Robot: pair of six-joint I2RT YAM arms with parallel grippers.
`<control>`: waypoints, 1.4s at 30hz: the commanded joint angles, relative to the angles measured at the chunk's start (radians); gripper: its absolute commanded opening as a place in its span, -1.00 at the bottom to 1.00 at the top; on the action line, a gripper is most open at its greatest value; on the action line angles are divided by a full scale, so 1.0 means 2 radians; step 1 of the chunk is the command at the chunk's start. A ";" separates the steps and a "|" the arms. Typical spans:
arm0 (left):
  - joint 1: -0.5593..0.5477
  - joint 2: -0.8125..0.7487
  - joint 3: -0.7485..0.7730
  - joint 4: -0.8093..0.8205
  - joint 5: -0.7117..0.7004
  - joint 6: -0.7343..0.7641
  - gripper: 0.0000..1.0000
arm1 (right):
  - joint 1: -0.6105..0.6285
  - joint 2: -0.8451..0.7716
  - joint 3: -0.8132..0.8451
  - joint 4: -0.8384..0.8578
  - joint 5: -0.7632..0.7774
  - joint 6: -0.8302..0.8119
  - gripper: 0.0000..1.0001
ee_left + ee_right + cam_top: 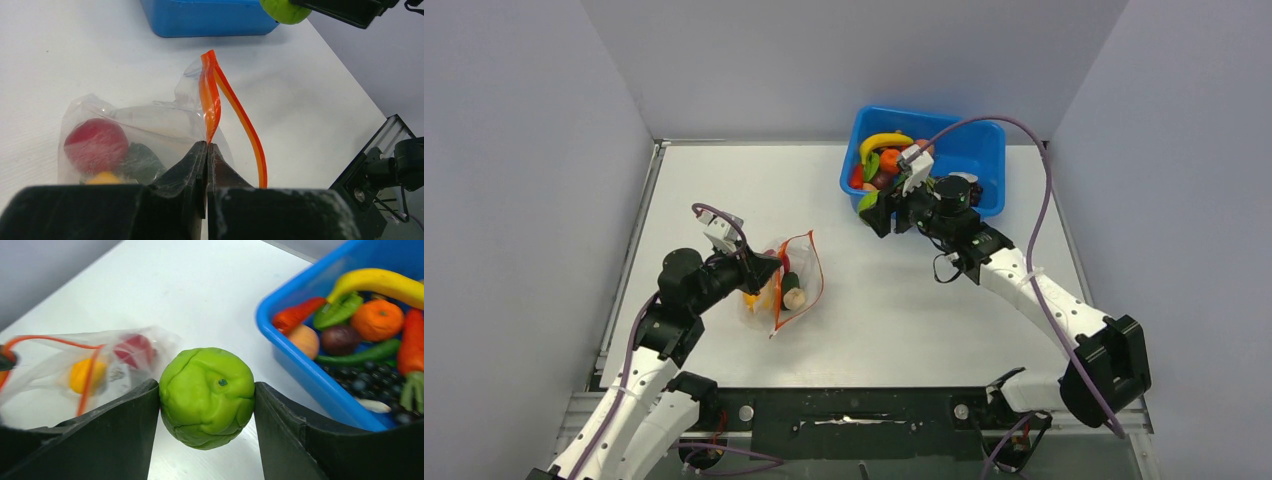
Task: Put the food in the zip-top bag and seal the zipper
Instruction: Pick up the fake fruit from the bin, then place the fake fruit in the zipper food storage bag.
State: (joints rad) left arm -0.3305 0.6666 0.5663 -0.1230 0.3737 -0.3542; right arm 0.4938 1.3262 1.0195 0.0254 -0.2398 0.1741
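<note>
At the far right corner of the table (724,180) sits a blue bin (982,150). It holds a banana (380,282), an orange (377,320), a peach-coloured fruit (305,340), a dark purple round piece (340,339), a long green vegetable (360,356), dark grapes (365,379) and red-orange carrots (412,342).

On the left half of the table lies the zip-top bag (150,122), clear and crinkly. Inside it are a red apple (96,144), a dark green piece (142,161) and a yellow piece (102,177), bunched at the closed end.

The zipper (210,95) is a thin orange-red strip along the bag's mouth. Its two lips are parted: one stands up in a twisted fold, the other bows away to the side. From above, the strip's long axis runs roughly near to far, and the mouth faces right, toward the bin.

The left gripper (207,146) has its jaws pressed together partway along the upright lip. The right gripper (206,407) is clamped on a green round fruit (207,387), glossy and lumpy, held above the table just beside the bin's near left corner, well apart from the bag.
</note>
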 commanded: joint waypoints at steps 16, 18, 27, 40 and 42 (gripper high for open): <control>0.003 -0.005 0.002 0.022 0.002 0.005 -1.00 | 0.184 0.005 -0.040 0.165 -0.021 -0.008 -0.11; 0.003 -0.004 0.002 0.022 0.002 0.006 -1.00 | 0.188 0.018 -0.038 0.166 -0.023 -0.007 -0.09; 0.003 -0.007 0.002 0.021 0.001 0.005 -1.00 | 0.194 0.067 -0.020 0.146 -0.024 -0.012 0.11; 0.003 -0.007 0.003 0.022 0.003 0.005 -1.00 | 0.196 0.061 -0.001 0.127 -0.027 -0.010 0.69; 0.003 -0.007 0.003 0.022 0.003 0.005 -1.00 | 0.196 0.058 0.001 0.125 -0.028 -0.009 0.68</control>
State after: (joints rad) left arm -0.3302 0.6647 0.5636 -0.1226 0.3737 -0.3546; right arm 0.8787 1.4826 0.9695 0.2443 -0.2966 0.1616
